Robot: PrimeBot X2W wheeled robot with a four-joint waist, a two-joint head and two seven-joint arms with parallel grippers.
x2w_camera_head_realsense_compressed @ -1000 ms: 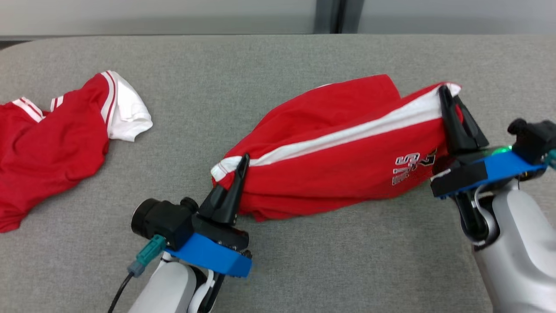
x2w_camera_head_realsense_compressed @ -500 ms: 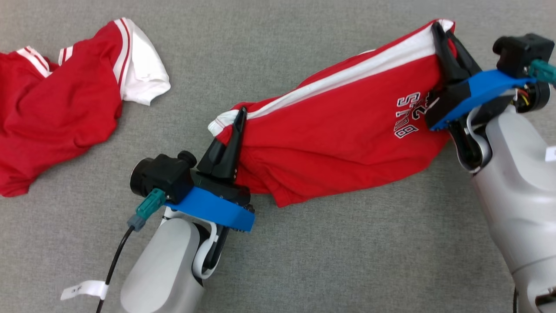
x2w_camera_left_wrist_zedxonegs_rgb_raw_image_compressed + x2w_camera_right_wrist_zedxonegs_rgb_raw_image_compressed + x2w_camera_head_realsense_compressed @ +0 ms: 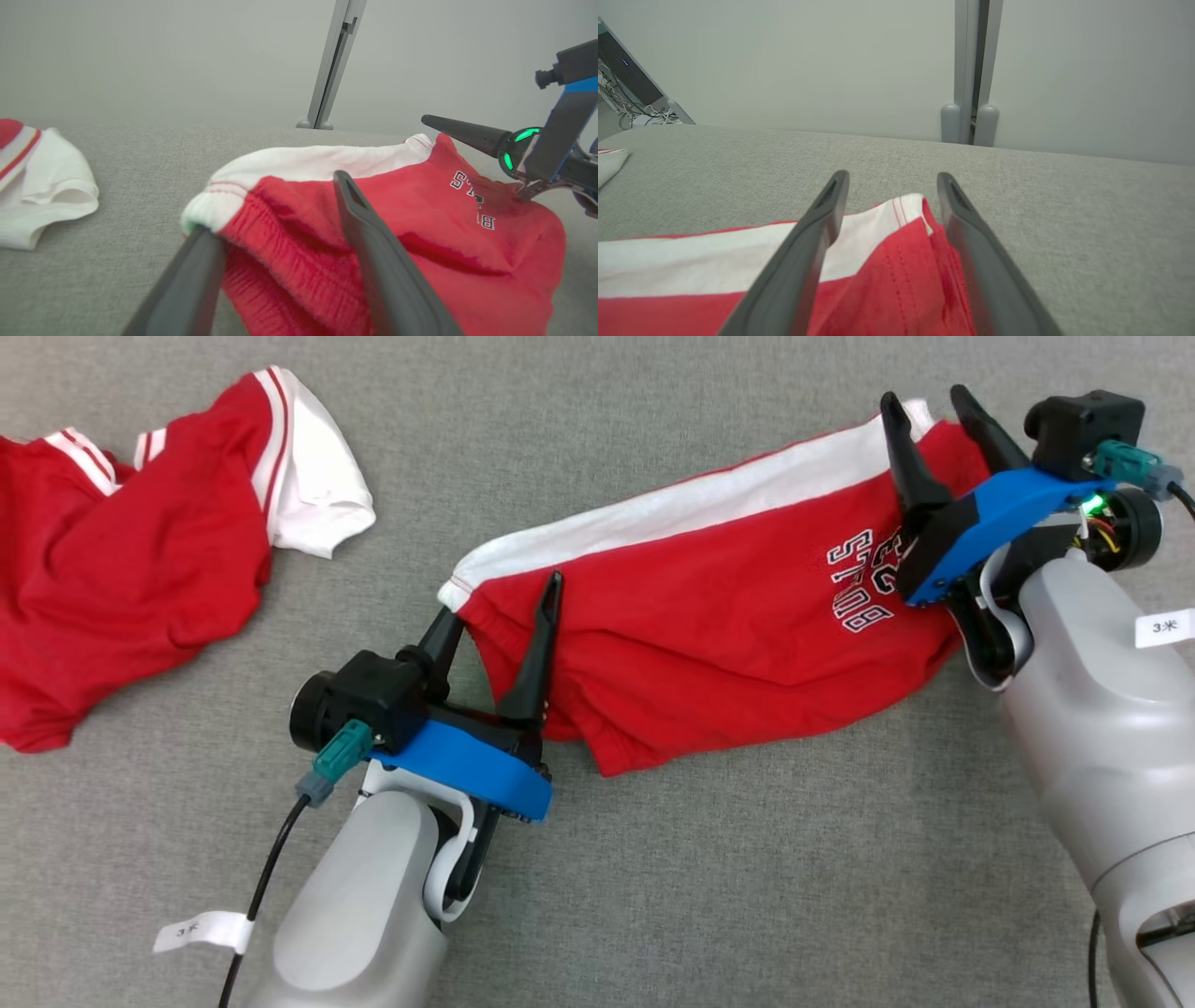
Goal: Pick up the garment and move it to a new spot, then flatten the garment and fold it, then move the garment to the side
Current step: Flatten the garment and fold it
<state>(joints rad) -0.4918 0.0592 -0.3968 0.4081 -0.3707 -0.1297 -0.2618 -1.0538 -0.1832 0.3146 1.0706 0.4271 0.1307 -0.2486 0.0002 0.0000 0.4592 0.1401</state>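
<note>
The garment is a pair of red shorts with a white side stripe and white lettering. It lies stretched out slantwise on the grey table. My left gripper is open and straddles the waistband end, one finger on either side of the bunched elastic. My right gripper is open over the leg-hem end, and the hem corner lies between its spread fingers. In the left wrist view my left gripper frames the garment, with a finger of the right gripper behind it.
A second red garment with white striped sleeves lies crumpled at the table's far left; its white sleeve shows in the left wrist view. A pale wall with a grey post stands behind the table.
Both grippers have gone from shut to open and let go of the garment's two ends. It now rests on the table. The head camera has tilted further down.
</note>
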